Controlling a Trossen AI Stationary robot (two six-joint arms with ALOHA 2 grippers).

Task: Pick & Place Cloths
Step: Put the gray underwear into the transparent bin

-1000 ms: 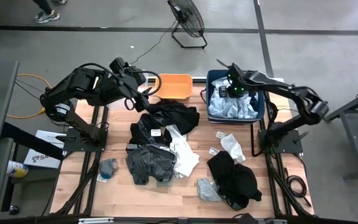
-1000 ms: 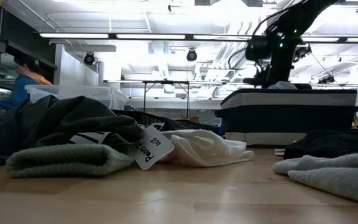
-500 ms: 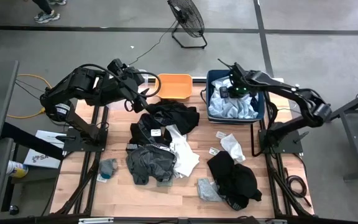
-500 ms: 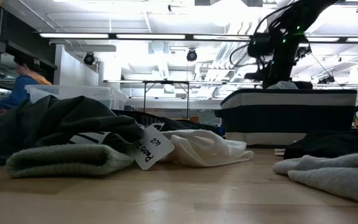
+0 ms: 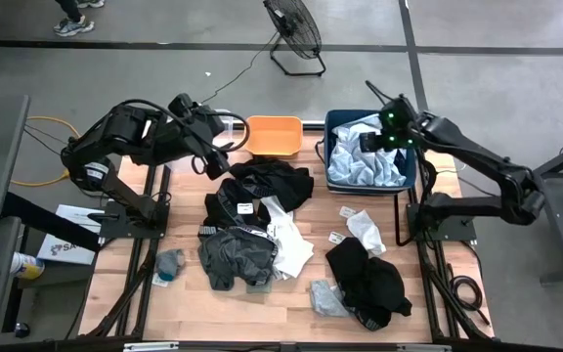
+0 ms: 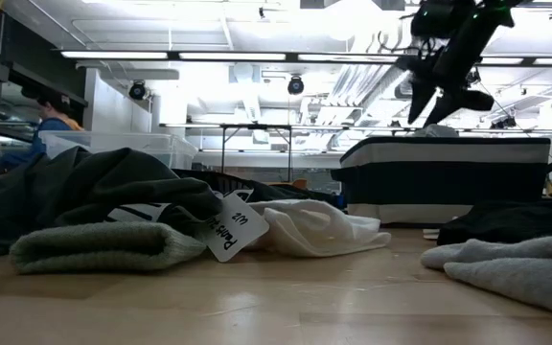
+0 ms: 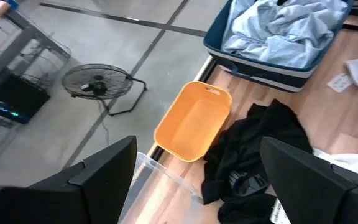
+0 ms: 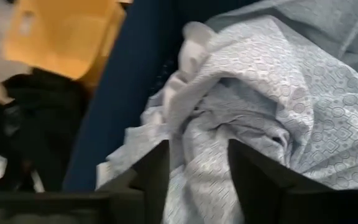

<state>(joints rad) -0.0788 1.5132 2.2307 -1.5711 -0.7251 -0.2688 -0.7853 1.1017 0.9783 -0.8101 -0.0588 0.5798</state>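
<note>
1. I see soft, crumpled cloths spread over the slatted wooden bench (image 5: 291, 303). A pale blue patterned cloth (image 5: 365, 164) fills the navy bin (image 5: 332, 125) at the far right corner, rumpled into loose folds.
2. A black cloth (image 5: 267, 184) lies bunched at the bench's far middle, just beside the smooth orange bin (image 5: 272, 137). A dark grey cloth (image 5: 235, 256) and a white cloth (image 5: 289, 240) overlap nearer me, the white one running lengthwise toward the front edge.
3. Another black cloth (image 5: 368, 279) sits at the front right, long axis running front to back, and a small white cloth (image 5: 366, 231) lies just behind it. A small grey-green cloth (image 5: 170, 264) lies alone at the left.
4. My right gripper (image 5: 374, 143) hangs above the blue cloth in the navy bin, arm reaching in from the right, fingers spread with nothing between them.
5. My left gripper (image 5: 225, 149) is held over the bench's far left corner near the orange bin, arm folded back, fingers spread wide and empty.
</note>
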